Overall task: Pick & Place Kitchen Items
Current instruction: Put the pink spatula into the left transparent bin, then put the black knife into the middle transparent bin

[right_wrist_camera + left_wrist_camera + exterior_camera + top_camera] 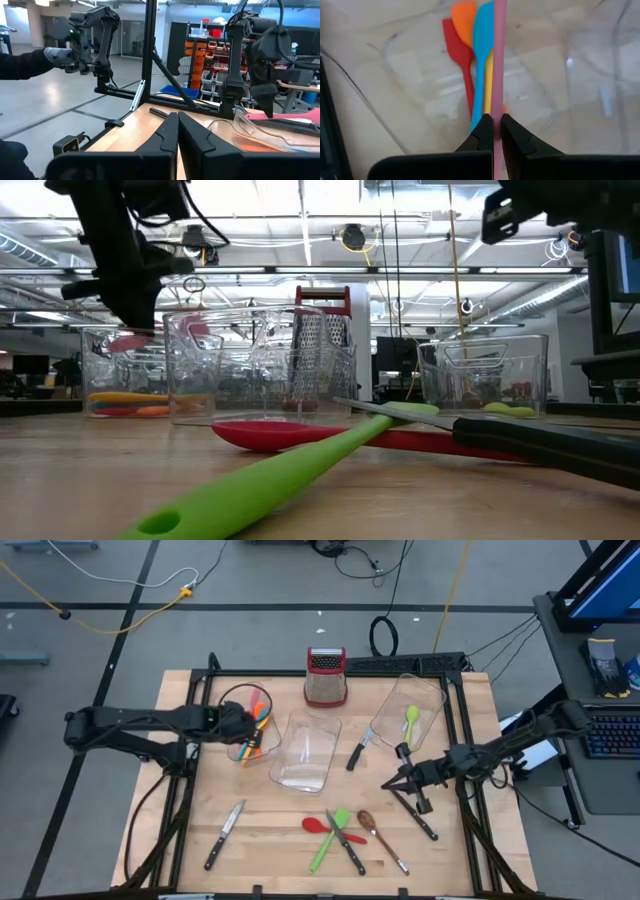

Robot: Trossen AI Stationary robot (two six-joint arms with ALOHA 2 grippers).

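Over the left bin (240,745), near the desk's (270,840) left edge: left gripper (493,131), fingers (482,131) clenched on the handle of a pink spatula (499,60), which runs straight out from between them above the bin. Inside that bin, under the pink one: a red spatula (460,55), an orange spatula (465,20), a blue spatula (481,65) and a yellow handle (489,80), lying side by side.

Toward the right edge: right gripper (176,131), raised off the surface, fingers pressed together with nothing between them; it sits just beside a black-handled knife (420,820) lying on the wood.

Middle bin (305,750), centre of the desk: clear plastic, no utensil visible in it.

Right bin (410,710), toward the far right corner: holds one green spoon (411,720); a second black-handled knife (356,752) lies against its near-left corner.

Far edge, centre: red-topped box grater (326,676), upright.

Near edge, loose on the wood: a knife (224,834) toward the left corner; at centre a cluster of a red spoon (322,828), a green spatula (328,840) and another knife (347,845) crossing one another; just right of these, a brown spoon (380,838).
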